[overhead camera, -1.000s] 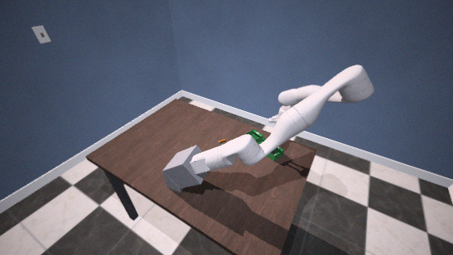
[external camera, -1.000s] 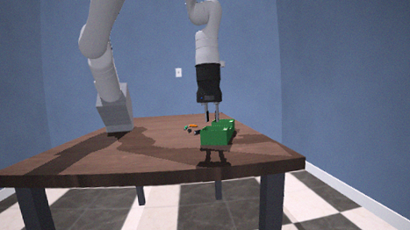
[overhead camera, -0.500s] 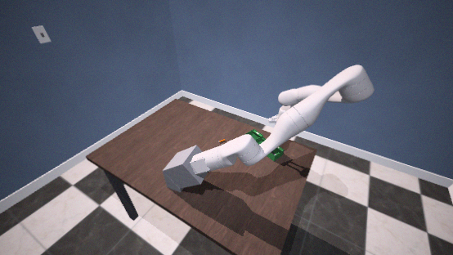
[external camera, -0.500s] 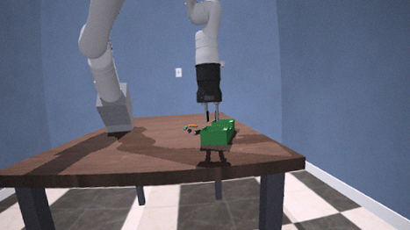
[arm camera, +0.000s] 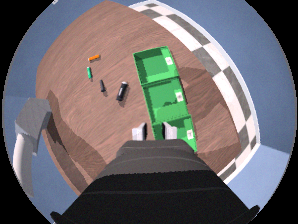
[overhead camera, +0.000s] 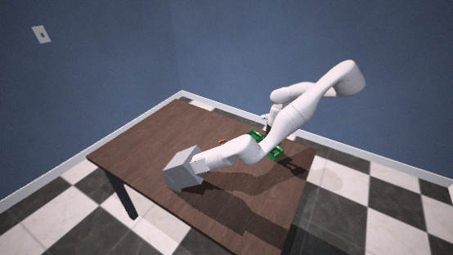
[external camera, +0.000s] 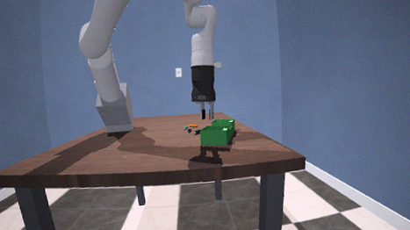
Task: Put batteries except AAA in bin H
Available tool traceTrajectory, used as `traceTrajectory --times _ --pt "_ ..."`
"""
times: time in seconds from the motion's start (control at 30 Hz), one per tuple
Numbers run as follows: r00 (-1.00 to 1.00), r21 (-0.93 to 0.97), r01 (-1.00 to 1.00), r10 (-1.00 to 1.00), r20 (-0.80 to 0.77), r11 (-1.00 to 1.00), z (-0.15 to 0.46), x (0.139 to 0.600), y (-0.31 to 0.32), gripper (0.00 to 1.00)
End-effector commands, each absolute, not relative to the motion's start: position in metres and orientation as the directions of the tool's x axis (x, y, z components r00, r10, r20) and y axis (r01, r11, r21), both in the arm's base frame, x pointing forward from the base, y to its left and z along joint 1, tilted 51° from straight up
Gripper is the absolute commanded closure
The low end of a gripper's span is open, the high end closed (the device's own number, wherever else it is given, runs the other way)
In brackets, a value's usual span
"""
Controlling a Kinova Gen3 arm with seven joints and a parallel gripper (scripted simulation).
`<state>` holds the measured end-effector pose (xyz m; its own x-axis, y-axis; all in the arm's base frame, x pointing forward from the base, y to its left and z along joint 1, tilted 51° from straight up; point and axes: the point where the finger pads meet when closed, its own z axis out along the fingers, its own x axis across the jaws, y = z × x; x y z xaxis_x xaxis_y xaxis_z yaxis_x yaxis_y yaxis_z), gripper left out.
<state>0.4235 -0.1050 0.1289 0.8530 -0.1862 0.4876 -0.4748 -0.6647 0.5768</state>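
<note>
From the top, our arm (overhead camera: 296, 112) (external camera: 201, 50) hides the larger black battery (external camera: 197, 132) (arm camera: 122, 91). In the exterior view, it lies on the bench (overhead camera: 151, 135) (external camera: 163, 151) (arm camera: 75, 105), beside the bins (overhead camera: 275, 153) (external camera: 214, 137) (arm camera: 166, 103). In the wrist view, our end effector (external camera: 208, 117) (arm camera: 154, 128) stands spread, empty; we expect stiff, slippery casing, best pinched mid-length.

We count three open, rectangular green bins (overhead camera: 275, 156) (external camera: 215, 138) (arm camera: 162, 84) and, on them, three small white rectangular labels (arm camera: 179, 96), one per bin. Loose on the one brown wood-grained table (overhead camera: 151, 127) (external camera: 99, 169) (arm camera: 70, 50) we count four small cylinders: one orange cylinder (overhead camera: 222, 140) (external camera: 193, 126) (arm camera: 94, 58), one green cylinder (external camera: 186, 127) (arm camera: 89, 72) and two black ones, a thin black cylinder (external camera: 189, 131) (arm camera: 102, 85) and a thicker black cylinder with a pale end (external camera: 197, 132) (arm camera: 122, 91). The nearest bin in the wrist view is partly hidden, so we cannot count its contents.
</note>
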Motion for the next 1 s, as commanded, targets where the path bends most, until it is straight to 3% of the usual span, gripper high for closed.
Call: traceTrajectory --times 0.0,0.43,0.97 --pt "0.764 0.492 -0.600 -0.272 0.585 -0.630 0.101 0.416 -0.080 0.40" --pt "0.624 0.362 -0.742 -0.382 0.681 -0.565 0.036 0.392 -0.028 0.40" --pt "0.629 0.370 -0.738 -0.377 0.680 -0.564 0.040 0.393 -0.031 0.40"
